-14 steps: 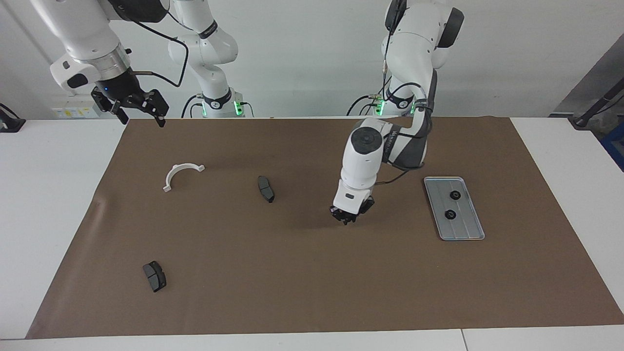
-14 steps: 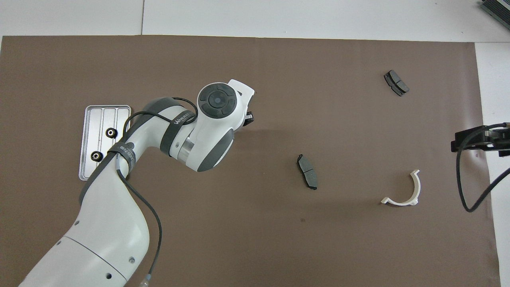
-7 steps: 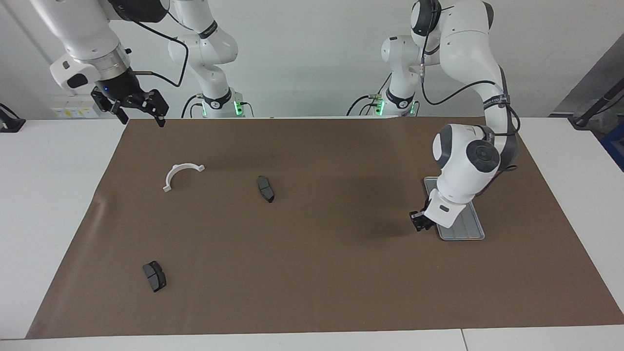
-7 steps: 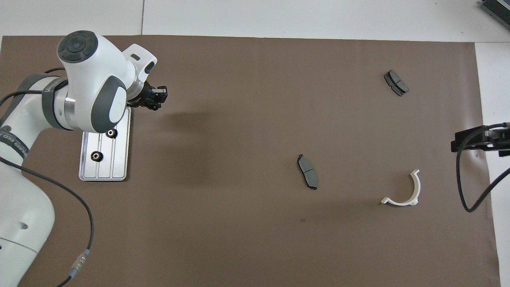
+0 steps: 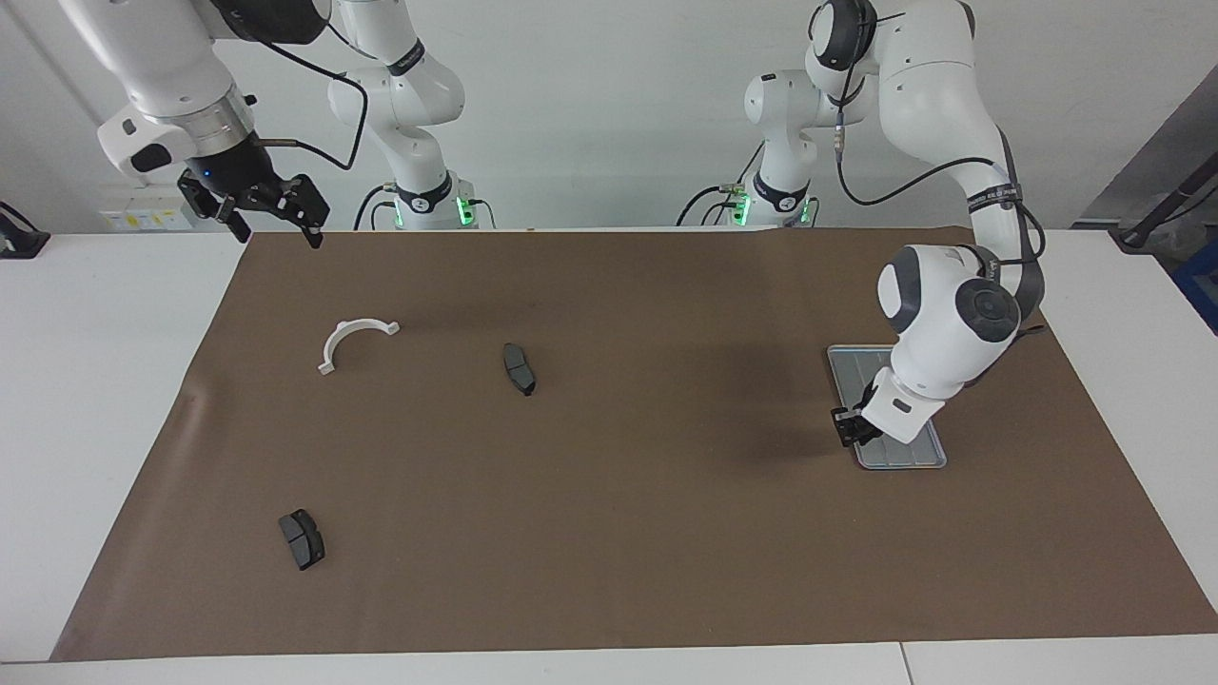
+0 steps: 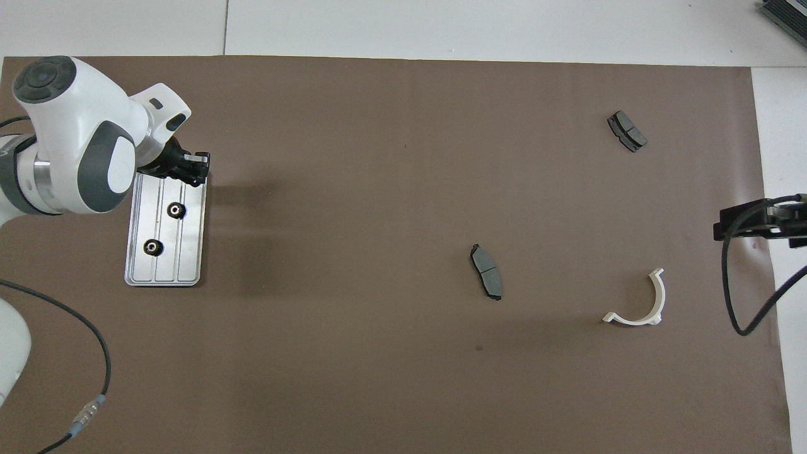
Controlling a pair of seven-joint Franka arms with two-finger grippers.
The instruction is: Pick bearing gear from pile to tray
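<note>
The silver tray [image 5: 902,458] [image 6: 189,255] lies on the brown mat at the left arm's end. Two small black round gears [image 6: 176,210] [image 6: 151,247] sit in it; the left arm hides them in the facing view. My left gripper [image 5: 850,430] [image 6: 192,170] hangs low over the tray's corner farthest from the robots. It most likely holds something small, hidden from view. The pile's parts are scattered: a white curved bracket [image 5: 341,338] [image 6: 662,296] and two dark grey pads [image 5: 519,368] [image 6: 486,271], [image 5: 302,538] [image 6: 627,130]. My right gripper [image 5: 255,207] [image 6: 734,224] waits open, raised over the mat's edge.
The brown mat [image 5: 609,533] covers most of the white table. A black cable [image 6: 734,296] hangs from the right arm over the mat's edge beside the bracket.
My left gripper has swung from the middle of the mat toward the left arm's end and now hangs over the tray's corner. The right arm has not moved.
</note>
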